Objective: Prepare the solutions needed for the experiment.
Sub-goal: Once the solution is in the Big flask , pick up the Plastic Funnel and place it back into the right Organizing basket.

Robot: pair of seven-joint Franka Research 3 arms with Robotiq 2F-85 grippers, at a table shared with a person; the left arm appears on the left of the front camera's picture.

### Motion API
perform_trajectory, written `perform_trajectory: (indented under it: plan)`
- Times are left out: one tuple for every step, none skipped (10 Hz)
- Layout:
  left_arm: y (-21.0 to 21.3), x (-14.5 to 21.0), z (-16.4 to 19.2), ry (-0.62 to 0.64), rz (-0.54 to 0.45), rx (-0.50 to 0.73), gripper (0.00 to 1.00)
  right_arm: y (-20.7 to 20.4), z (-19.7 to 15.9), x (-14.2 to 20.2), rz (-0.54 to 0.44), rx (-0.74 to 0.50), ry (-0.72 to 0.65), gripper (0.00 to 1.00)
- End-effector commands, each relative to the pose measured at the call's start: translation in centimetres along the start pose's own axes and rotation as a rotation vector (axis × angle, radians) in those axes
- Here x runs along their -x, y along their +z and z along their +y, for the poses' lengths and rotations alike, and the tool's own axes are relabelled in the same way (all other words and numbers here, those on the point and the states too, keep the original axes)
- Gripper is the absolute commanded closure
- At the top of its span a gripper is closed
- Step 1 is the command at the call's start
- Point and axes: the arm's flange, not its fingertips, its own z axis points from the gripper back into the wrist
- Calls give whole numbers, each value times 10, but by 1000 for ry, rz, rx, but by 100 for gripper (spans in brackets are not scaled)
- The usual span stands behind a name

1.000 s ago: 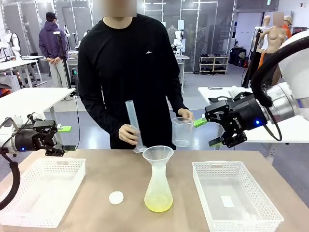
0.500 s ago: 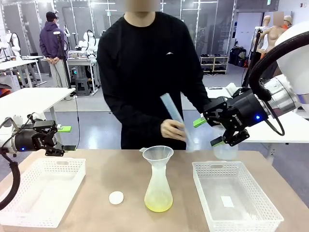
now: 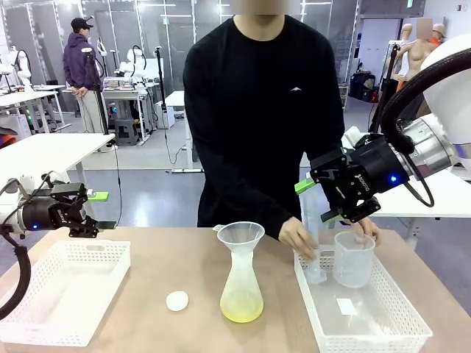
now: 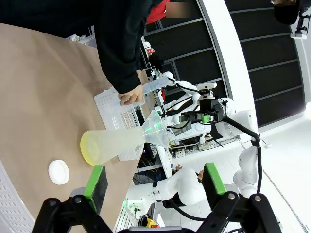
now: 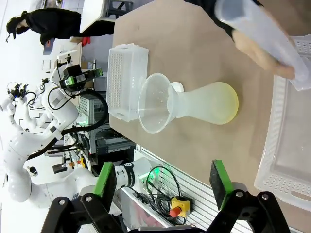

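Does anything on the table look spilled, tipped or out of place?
Nothing stands out. The frosted conical flask stands upright, pale yellow-green liquid inside it, no spill seen on the brown table.

Bright, even indoor light from above covers the surface [image 3: 147, 254]. The flask [image 3: 241, 283] casts only a faint, soft shadow at its base, where the liquid [image 3: 241, 315] glows yellow-green. The front view is mostly sharp. Beyond the flask in the right wrist view, the hand [image 5: 265, 53] and cylinder [image 5: 252, 17] smear with motion blur. Both wrist views bow straight lines toward their edges. In the left one, the area far right of the flask washes out white.
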Motion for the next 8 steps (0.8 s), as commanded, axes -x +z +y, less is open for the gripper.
perform_trajectory:
  plan:
    - [1, 1, -3, -6, 7, -2, 0, -14, 7, -5, -8, 45, -1, 3]
    - [1, 1, -3, -6, 7, -2, 0, -29, 15, -9, -8, 96, -16, 3]
    - [1, 1, -3, -6, 7, -2, 0, -42, 23, -14, -3, 123, -24, 3]
    - [1, 1, -3, -6, 7, -2, 0, -56, 29, -20, 19, 146, -19, 3]
    - [1, 1, -3, -6, 7, -2, 0, -68, 34, -25, 31, 176, -12, 3]
    - [1, 1, -3, -6, 7, -2, 0, -79, 39, -28, 52, 187, -3, 3]
    - [1, 1, -3, -6, 7, -2, 0, -89, 43, -31, 67, 218, -15, 3]
    - [1, 1, -3, -6, 7, -2, 0, -98, 46, -33, 89, 225, -15, 3]
